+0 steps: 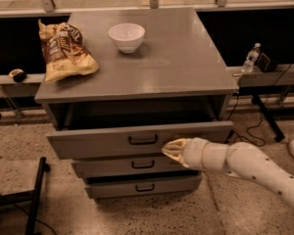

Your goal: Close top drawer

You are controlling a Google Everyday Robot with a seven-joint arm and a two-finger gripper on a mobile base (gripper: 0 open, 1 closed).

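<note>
The top drawer [103, 141] is a wide grey metal drawer with a small black loop handle [142, 140] at its centre. It stands partly open under the cabinet top, with a narrow dark gap showing behind its front panel. My gripper [169, 149] is on a white arm coming in from the lower right. Its yellowish tip rests against the drawer front, just right of the handle.
Two narrower grey drawer fronts [132, 165] sit below. On the cabinet top [186, 58] lie a chip bag [63, 50] and a white bowl [127, 35]. A water bottle [251, 58] stands on the ledge at right. A black stand leg [36, 195] is at lower left.
</note>
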